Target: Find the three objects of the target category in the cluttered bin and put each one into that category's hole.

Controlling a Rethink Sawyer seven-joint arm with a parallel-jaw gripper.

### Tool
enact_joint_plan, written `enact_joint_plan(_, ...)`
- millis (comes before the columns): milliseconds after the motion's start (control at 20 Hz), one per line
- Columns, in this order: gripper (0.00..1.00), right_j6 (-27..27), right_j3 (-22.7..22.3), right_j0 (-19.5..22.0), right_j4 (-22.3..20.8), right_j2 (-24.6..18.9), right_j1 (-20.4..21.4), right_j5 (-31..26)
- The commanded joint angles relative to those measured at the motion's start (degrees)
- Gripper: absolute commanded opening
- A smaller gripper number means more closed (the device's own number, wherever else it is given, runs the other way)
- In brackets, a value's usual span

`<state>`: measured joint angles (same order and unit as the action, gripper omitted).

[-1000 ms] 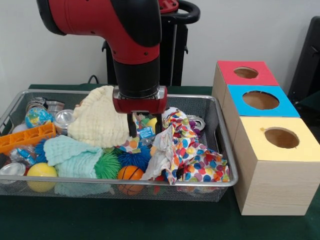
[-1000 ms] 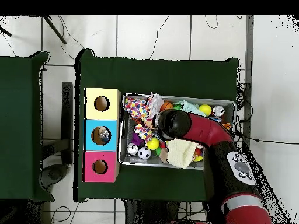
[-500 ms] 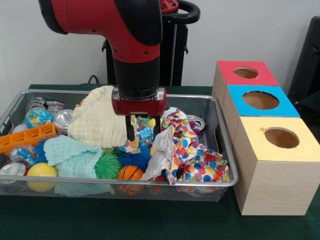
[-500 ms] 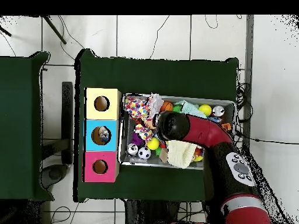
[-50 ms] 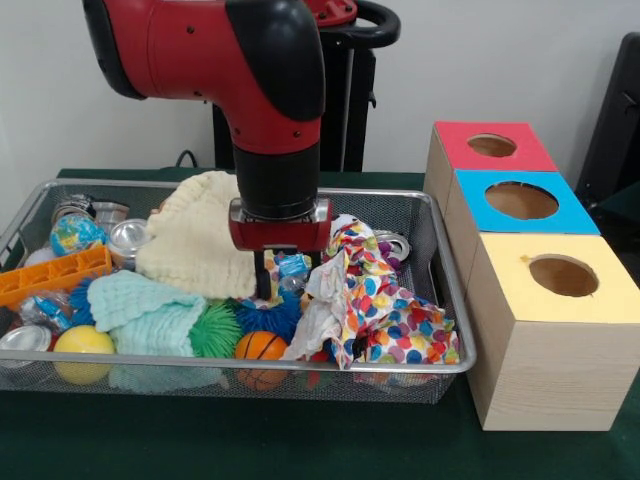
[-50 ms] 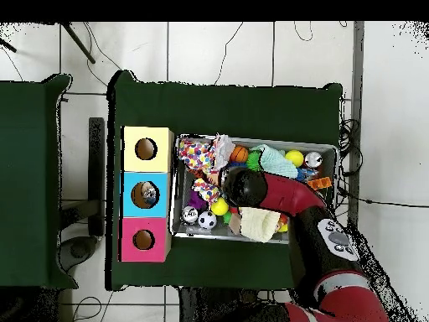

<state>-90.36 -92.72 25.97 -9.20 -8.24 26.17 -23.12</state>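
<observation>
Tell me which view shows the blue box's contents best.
Overhead view: it looks straight down the hole of the blue box, where something pale lies inside. The front view shows the blue box at a slant, so its hole shows only bare inner wall.

This looks like a robotics lab set up for a sorting trial. A table under a dark green cloth [image 6: 226, 105] stands on a white tiled floor [image 6: 218, 50] with loose black cables [image 6: 348, 147] trailing beside it. The red and black robot arm [image 5: 265, 90] hangs over a wire mesh bin [image 5: 445, 290] filled with toys, cloths and cans. To the claw's [image 5: 268, 285] right in the front view stand three pale wooden boxes with round holes, topped red [image 5: 490, 145], blue [image 5: 520, 200] and yellow [image 5: 560, 275]. Behind is a plain white wall [image 5: 500, 50].
</observation>
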Motion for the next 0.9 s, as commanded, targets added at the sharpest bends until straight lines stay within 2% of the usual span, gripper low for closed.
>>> enact_joint_plan(50,1.00,-2.7,-4.5,2.8,-3.4,-3.3,-4.8,3.2)
enact_joint_plan(250,1.00,-2.1,-6.6,3.3,-2.9,-3.2,-2.2,-0.7)
enact_joint_plan(900,1.00,-2.9,-14.8,4.1,-0.4,-5.3,8.0,-4.6)
